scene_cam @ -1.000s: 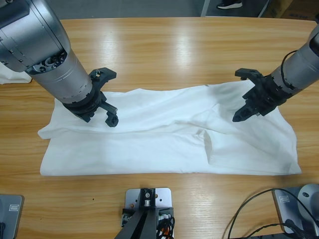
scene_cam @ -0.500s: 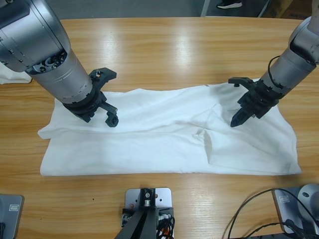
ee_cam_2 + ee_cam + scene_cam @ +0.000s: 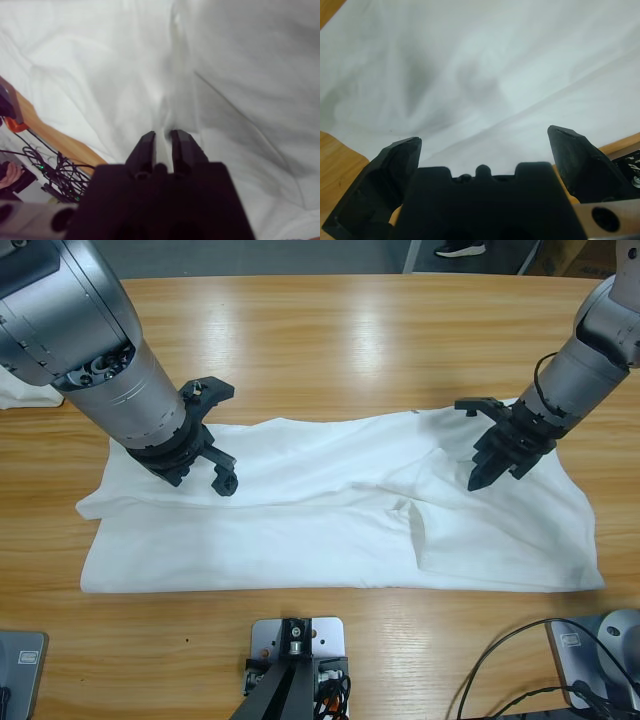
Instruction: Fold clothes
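Across the middle of the frame the white shirt [image 3: 340,510] lies spread on the table [image 3: 330,340], partly folded lengthwise. Left hand [image 3: 205,445] at frame left hovers over it, jaws apart, holding nothing. Right hand [image 3: 492,445] at frame right has jaws together, pinching the fabric, tip near a crease. Step looks like a grasp; next needs the right hand pulling the fabric toward the back.

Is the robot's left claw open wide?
Yes, the left gripper has its two black jaws spread far apart, with the white T-shirt showing between them in the left wrist view.
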Robot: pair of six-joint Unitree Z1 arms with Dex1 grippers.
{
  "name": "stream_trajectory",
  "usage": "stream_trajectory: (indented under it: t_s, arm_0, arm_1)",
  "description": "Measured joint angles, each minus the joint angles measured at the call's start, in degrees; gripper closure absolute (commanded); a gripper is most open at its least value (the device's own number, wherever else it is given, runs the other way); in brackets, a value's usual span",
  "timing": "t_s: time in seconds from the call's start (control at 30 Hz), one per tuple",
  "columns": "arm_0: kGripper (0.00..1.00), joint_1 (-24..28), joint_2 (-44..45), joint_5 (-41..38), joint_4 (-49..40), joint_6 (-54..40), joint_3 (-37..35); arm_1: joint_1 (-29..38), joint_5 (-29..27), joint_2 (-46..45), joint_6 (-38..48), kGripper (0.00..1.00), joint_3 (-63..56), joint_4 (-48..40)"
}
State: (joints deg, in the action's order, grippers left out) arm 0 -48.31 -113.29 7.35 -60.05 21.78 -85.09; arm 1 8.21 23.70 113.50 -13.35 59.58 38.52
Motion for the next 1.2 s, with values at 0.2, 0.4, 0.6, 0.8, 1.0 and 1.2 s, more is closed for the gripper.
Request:
stream_trajectory:
  t_s: [0.2, 0.4, 0.6, 0.8, 1.0, 1.2]
  arm_0:
    - [0.004, 0.0, 0.0, 0.0, 0.0, 0.0, 0.0]
    - [0.004, -0.1, 0.0, 0.0, 0.0, 0.0, 0.1]
    - [0.004, -0.1, 0.0, 0.0, 0.0, 0.0, 0.3]
    - [0.004, -0.6, 0.0, 0.0, 0.0, 0.3, 0.9]
    - [0.004, -1.1, 0.0, 0.0, 0.0, 0.5, 1.0]
    - [0.004, -1.5, 0.0, 0.0, 0.0, 0.7, 1.4]
  arm_1:
    - [-0.1, -2.5, -0.1, -1.0, 1.0, 0.1, 0.3]
    - [0.5, -7.5, -5.9, -4.9, 1.0, 3.7, 0.5]
    - [5.6, -6.3, -7.2, -7.9, 1.0, 6.0, 0.2]
    - [8.8, -9.0, -7.2, -11.0, 1.0, 8.9, -1.7]
    - [9.0, -16.7, -6.5, -16.0, 1.0, 12.7, -1.8]
    - [11.7, -16.7, -5.5, -19.7, 1.0, 13.3, -2.2]
